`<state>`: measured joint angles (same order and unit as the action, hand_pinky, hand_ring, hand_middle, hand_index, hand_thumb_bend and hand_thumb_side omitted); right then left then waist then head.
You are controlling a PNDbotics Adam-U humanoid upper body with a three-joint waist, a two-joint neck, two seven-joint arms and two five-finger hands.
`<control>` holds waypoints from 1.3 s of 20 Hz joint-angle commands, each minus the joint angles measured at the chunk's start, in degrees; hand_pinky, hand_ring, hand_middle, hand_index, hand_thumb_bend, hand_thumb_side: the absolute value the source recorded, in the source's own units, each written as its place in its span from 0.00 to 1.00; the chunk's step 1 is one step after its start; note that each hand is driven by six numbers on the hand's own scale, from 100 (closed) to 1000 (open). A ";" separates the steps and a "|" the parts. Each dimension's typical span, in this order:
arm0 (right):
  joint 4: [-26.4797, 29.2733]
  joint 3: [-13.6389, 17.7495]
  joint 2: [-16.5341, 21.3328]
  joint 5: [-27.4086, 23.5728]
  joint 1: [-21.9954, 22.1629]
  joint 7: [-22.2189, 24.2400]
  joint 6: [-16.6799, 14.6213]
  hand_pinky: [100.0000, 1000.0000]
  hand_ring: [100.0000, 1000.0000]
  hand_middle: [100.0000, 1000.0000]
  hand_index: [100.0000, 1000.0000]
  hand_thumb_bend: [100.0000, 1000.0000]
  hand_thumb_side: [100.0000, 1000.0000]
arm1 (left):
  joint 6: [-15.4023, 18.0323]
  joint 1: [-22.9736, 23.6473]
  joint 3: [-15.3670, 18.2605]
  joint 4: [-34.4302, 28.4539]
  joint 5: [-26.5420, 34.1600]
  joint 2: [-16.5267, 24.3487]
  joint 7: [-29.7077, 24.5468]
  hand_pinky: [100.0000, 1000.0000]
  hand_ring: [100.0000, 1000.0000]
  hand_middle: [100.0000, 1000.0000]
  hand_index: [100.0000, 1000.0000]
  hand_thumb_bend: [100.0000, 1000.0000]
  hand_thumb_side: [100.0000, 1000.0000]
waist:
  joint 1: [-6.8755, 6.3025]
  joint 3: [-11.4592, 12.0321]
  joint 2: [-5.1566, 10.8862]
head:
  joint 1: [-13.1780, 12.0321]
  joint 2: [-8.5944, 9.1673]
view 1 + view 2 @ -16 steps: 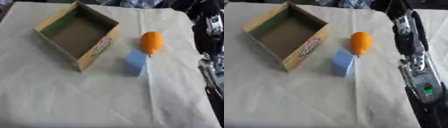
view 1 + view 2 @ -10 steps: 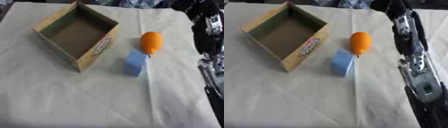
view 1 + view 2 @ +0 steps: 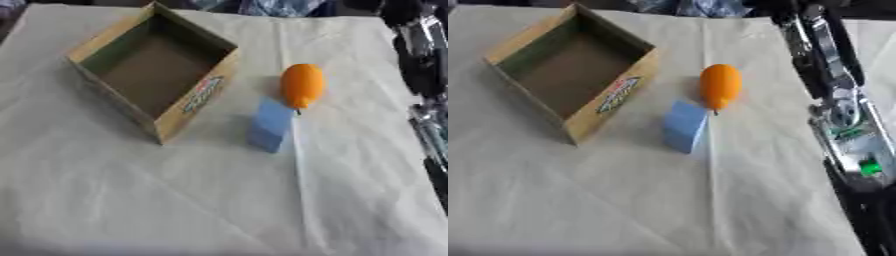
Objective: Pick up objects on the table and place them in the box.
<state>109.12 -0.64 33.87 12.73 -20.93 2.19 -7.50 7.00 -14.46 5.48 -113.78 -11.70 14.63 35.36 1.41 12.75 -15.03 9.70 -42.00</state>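
Lying near the table's [image 3: 105,200] middle, the orange fruit [image 3: 301,86] and blue block [image 3: 270,124] are touching, so grabbing one may be nudging the other. Only the right arm [image 3: 833,95] is showing; its fingers I cannot tell. The box's [image 3: 194,98] label is unreadable.

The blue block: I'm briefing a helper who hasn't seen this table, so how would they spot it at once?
Find the open cardboard box on the white cloth-covered table. To the right of its labelled side stands a small light-blue rectangular block, just in front of an orange oval fruit. It is the only blue, flat-sided thing there.
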 commanded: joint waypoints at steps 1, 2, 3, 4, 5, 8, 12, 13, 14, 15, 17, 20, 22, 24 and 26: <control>-2.54 -1.29 6.21 4.35 -2.33 2.81 1.72 0.82 0.76 0.71 0.85 0.16 1.00 | -0.10 -0.17 0.02 -0.81 -0.26 1.46 -0.19 0.56 0.79 1.00 0.67 0.25 0.99 | -0.07 0.15 1.08 | -0.05 -0.07; -3.29 -1.88 7.61 5.36 -3.11 3.65 1.86 0.82 0.76 0.72 0.85 0.18 1.00 | -0.11 -0.14 0.01 -0.81 -0.25 1.51 -0.21 0.56 0.79 1.00 0.67 0.25 0.99 | -0.04 0.20 1.09 | -0.04 -0.06; -3.91 -2.42 8.80 6.25 -3.83 4.42 1.92 0.82 0.77 0.73 0.85 0.19 1.00 | -0.12 -0.12 -0.01 -0.81 -0.24 1.55 -0.23 0.56 0.79 1.00 0.67 0.25 0.99 | -0.02 0.24 1.11 | -0.03 -0.05; -4.40 -2.94 9.89 7.05 -4.51 5.16 1.92 0.83 0.78 0.75 0.86 0.23 1.00 | -0.12 -0.11 -0.04 -0.81 -0.24 1.60 -0.26 0.56 0.79 1.00 0.67 0.25 0.99 | 0.01 0.27 1.13 | -0.02 -0.04; -4.71 -3.48 11.08 7.78 -5.17 5.94 1.91 0.83 0.78 0.75 0.86 0.25 1.00 | -0.13 -0.09 -0.06 -0.81 -0.25 1.66 -0.30 0.56 0.79 1.00 0.67 0.25 0.99 | 0.04 0.31 1.15 | 0.01 -0.04; -4.93 -4.46 13.52 9.60 -6.66 7.72 2.01 0.84 0.79 0.77 0.86 0.30 1.00 | -0.18 -0.02 -0.06 -0.81 -0.24 1.78 -0.30 0.56 0.79 1.00 0.67 0.25 0.99 | 0.10 0.32 1.21 | 0.07 -0.08; -5.33 -5.38 16.02 12.73 -8.23 10.38 2.02 0.86 0.82 0.79 0.87 0.37 1.00 | -0.22 0.05 -0.16 -0.81 -0.22 1.87 -0.45 0.56 0.79 1.00 0.67 0.25 0.99 | 0.16 0.31 1.30 | 0.13 0.08; -5.82 -5.72 16.52 13.66 -8.62 11.51 2.00 0.86 0.82 0.80 0.87 0.39 1.00 | -0.23 0.06 -0.18 -0.81 -0.22 1.90 -0.48 0.56 0.79 1.00 0.67 0.25 0.99 | 0.16 0.33 1.32 | 0.19 0.11; -6.30 -5.94 16.75 14.40 -8.96 12.50 1.95 0.87 0.83 0.80 0.87 0.41 1.00 | -0.24 0.07 -0.18 -0.81 -0.22 1.91 -0.50 0.56 0.79 1.00 0.67 0.25 0.99 | 0.15 0.34 1.33 | 0.22 0.13; -6.95 -6.17 17.00 15.04 -9.20 13.53 1.96 0.87 0.83 0.80 0.88 0.43 1.00 | -0.24 0.07 -0.19 -0.81 -0.21 1.93 -0.53 0.56 0.79 1.00 0.67 0.25 0.99 | 0.16 0.35 1.33 | 0.28 0.18; -8.66 -6.59 17.27 15.70 -9.64 15.79 2.09 0.88 0.84 0.81 0.88 0.45 1.00 | -0.27 0.07 -0.23 -0.81 -0.19 1.95 -0.59 0.56 0.79 1.00 0.67 0.24 0.99 | 0.17 0.41 1.32 | 0.37 0.30; -11.11 -6.89 17.44 14.83 -10.45 18.90 2.34 0.89 0.85 0.80 0.88 0.47 0.98 | -0.40 0.08 -0.26 -0.81 -0.16 1.98 -0.76 0.56 0.79 1.00 0.66 0.24 0.99 | 0.15 0.46 1.31 | 0.35 0.42; -12.54 -7.01 17.58 13.26 -10.99 20.91 2.40 0.89 0.85 0.80 0.88 0.49 0.97 | -0.46 0.08 -0.26 -0.81 -0.15 1.99 -0.83 0.56 0.79 1.00 0.66 0.24 0.99 | 0.15 0.46 1.32 | 0.37 0.43; -14.03 -7.14 17.82 12.25 -11.63 22.87 2.51 0.89 0.85 0.80 0.88 0.51 0.97 | -0.49 0.09 -0.30 -0.81 -0.11 1.99 -0.91 0.56 0.79 1.00 0.66 0.24 0.99 | 0.15 0.47 1.34 | 0.41 0.44; -15.41 -7.45 17.95 11.84 -12.30 24.73 2.56 0.90 0.86 0.81 0.88 0.53 0.89 | -0.50 0.10 -0.33 -0.81 -0.08 2.00 -0.97 0.56 0.79 1.00 0.66 0.24 0.99 | 0.13 0.50 1.38 | 0.45 0.47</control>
<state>94.23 -8.49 49.37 25.34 -32.25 25.81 -4.94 6.46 -14.12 5.14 -113.78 -11.69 15.16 34.59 1.65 13.17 -14.79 10.01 -41.98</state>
